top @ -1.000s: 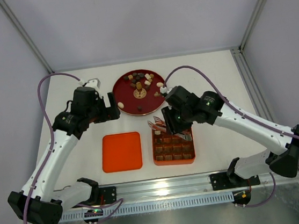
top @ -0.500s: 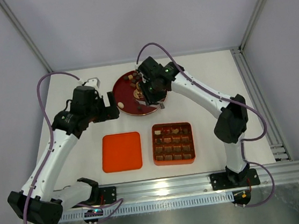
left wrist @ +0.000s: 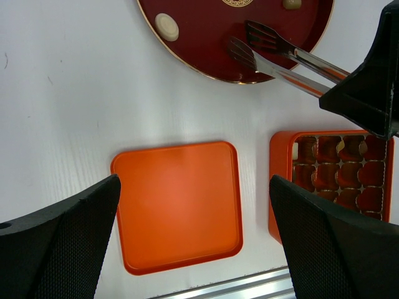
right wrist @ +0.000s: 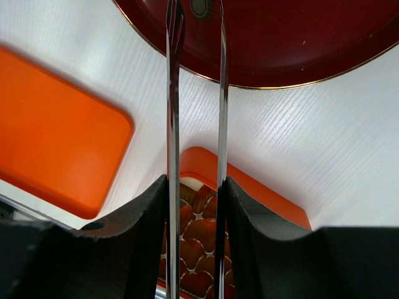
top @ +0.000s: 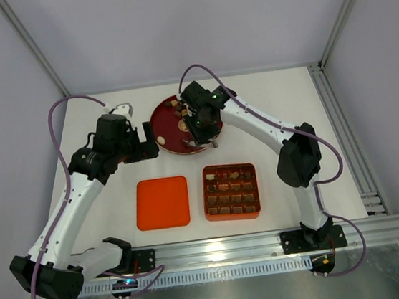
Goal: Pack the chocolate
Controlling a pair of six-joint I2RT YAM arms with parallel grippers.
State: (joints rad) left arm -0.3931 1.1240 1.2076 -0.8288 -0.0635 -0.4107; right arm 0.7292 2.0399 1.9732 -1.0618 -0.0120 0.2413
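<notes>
Right wrist view: right gripper (right wrist: 194, 187) clamps the tweezers (right wrist: 173, 93), prongs parted and empty over the plate (right wrist: 299, 56); chocolate (top: 178, 109) lies between the tips. Left gripper (left wrist: 193, 180) gapes, empty.

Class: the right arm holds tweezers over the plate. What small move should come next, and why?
Probably close the metal tweezers on the dark round chocolate on the round dark-red plate: their tips are apart, empty, on either side of it.

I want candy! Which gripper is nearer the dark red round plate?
Right. The right gripper hangs over the dark red round plate holding metal tweezers; the left gripper is beside its left rim.
</notes>
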